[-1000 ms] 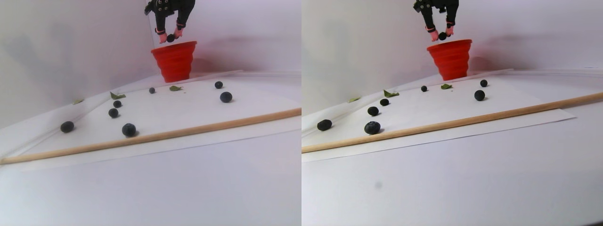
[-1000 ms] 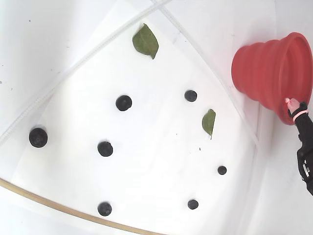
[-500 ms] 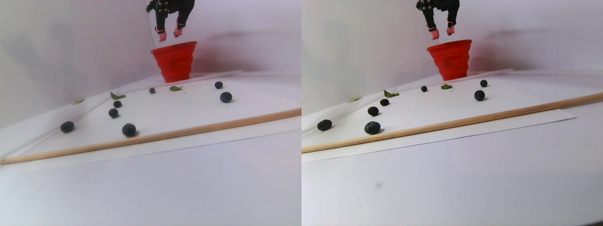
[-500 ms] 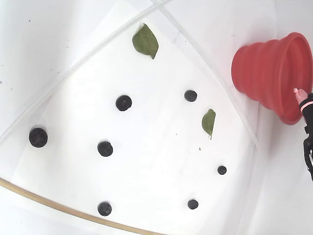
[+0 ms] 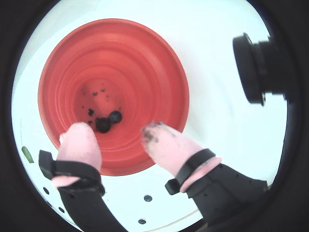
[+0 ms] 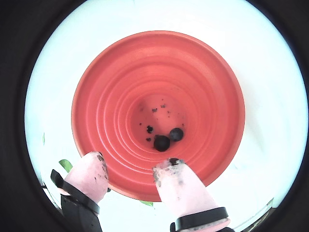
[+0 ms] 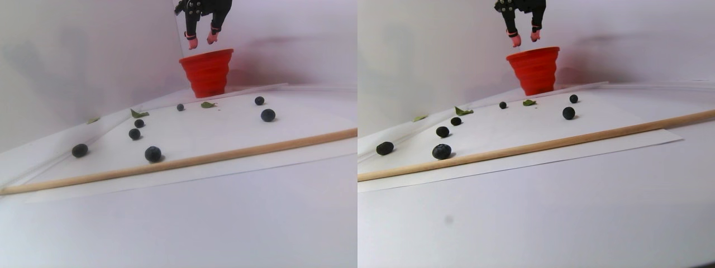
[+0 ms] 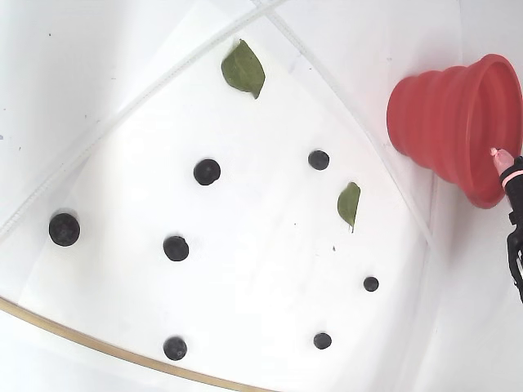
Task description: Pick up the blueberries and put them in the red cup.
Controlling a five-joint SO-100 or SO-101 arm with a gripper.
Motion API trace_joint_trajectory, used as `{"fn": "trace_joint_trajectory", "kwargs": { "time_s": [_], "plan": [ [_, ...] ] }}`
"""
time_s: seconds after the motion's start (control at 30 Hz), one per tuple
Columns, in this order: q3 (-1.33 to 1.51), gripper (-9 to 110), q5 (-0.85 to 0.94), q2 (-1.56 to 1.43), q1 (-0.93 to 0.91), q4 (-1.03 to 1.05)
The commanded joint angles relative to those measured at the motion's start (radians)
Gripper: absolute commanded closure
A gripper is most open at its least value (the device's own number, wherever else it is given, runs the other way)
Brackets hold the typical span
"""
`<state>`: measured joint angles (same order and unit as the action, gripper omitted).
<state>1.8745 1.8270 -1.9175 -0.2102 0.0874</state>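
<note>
Red cup (image 6: 159, 87): upright on the desk (image 7: 223, 223), holding two blueberries (image 6: 162, 142) and dark specks at its bottom. No writing legible. Gripper (image 5: 118, 137): hanging just above the cup's rim, pink fingertips (image 6: 176, 186) pointing down, spread apart, empty. Seven more blueberries (image 8: 207, 171) lie loose on the desk away from the cup, among two green leaves (image 8: 243, 69).

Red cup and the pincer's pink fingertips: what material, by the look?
Red cup: likely matte silicone or soft plastic, judging by its stepped concentric ribs and lack of glare. Fingertips: probably soft rubbery pink covers, rounded, matte, smudged dark.
</note>
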Motion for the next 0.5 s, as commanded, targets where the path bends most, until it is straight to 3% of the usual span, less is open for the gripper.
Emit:
{"fn": "trace_joint_trajectory", "kwargs": {
  "time_s": [0.0,0.47],
  "plan": [
    [-0.032,83,0.002,-0.135,0.018,-0.003],
    [0.032,83,-0.002,-0.230,0.055,0.072]
  ]
}}
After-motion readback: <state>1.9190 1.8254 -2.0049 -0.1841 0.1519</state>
